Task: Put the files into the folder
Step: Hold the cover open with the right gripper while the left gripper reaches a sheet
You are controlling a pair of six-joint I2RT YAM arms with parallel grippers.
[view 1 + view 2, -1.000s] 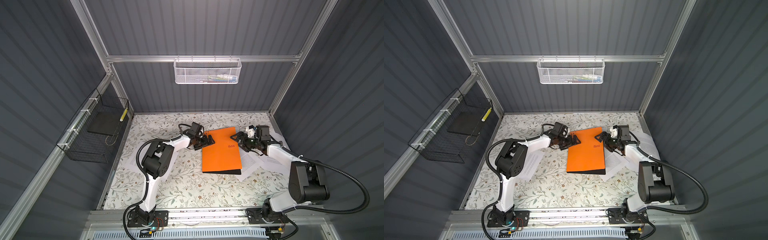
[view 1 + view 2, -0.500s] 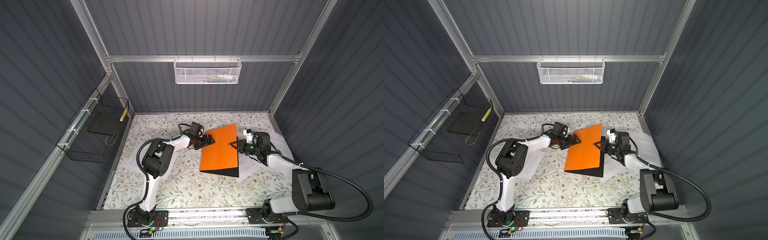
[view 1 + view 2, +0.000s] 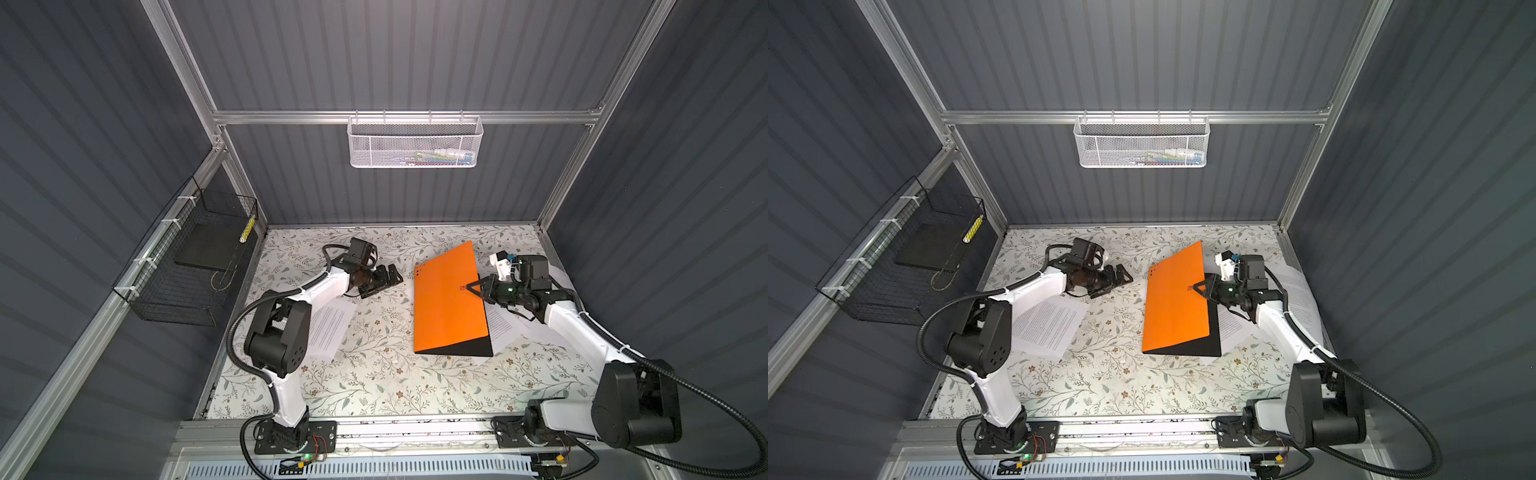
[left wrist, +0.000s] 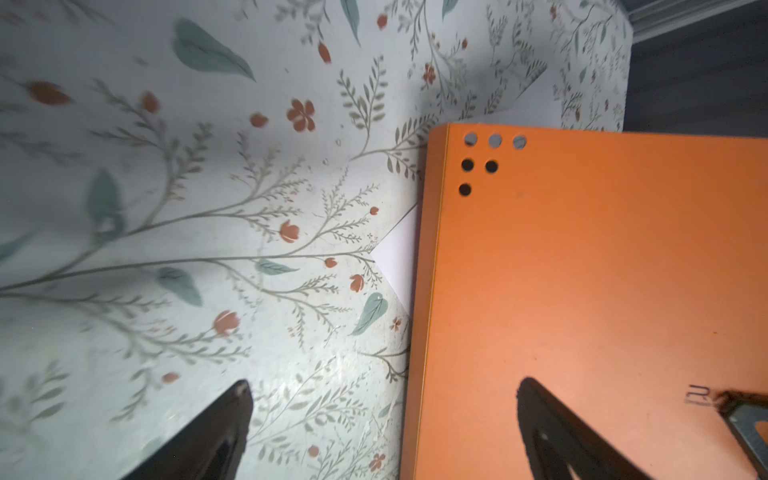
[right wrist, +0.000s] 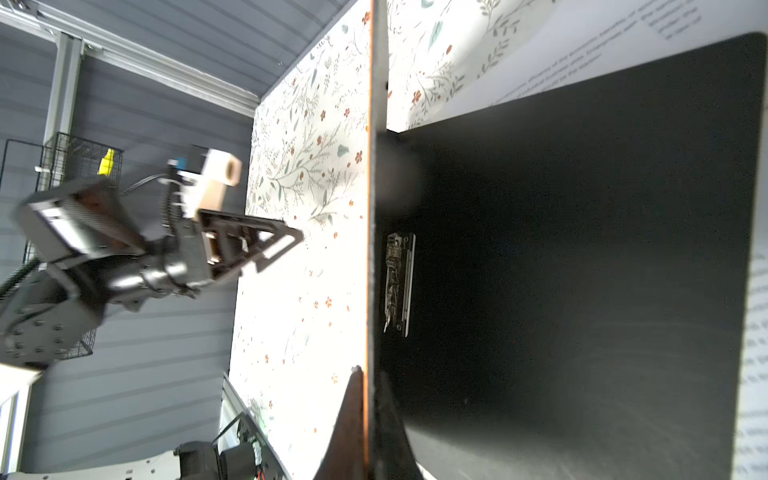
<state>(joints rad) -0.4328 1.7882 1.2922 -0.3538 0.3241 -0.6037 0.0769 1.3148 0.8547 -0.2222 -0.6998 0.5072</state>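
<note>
Since a second ago: the orange cover of the folder [image 3: 446, 307], flat then, now stands tilted up on its right long edge. The right hand [image 3: 471, 286], spread beside that edge before, is now pinching the cover edge. The left hand [image 3: 386, 281], which was at the folder's far left corner, is now backed off, apart from it, fingers spread wide.

The table [image 3: 374, 386] has a pale floral cover, with grey ribbed walls and an aluminium frame around it. A white mesh basket [image 3: 413, 143] hangs on the back rail. A black wire basket [image 3: 187, 266] on the left wall holds a dark slab [image 3: 205, 249].

The folder sits right of the table's centre, nearer the far edge. It is orange outside, with dots at the far left corner and a small dark logo by the right hand. It is black inside, with a metal clip [image 5: 399, 282] by the spine. The files [image 3: 503, 328] are white printed sheets, some under the folder and spreading toward the right edge. One sheet [image 3: 328, 328] lies left of centre, partly under the left arm.
</note>
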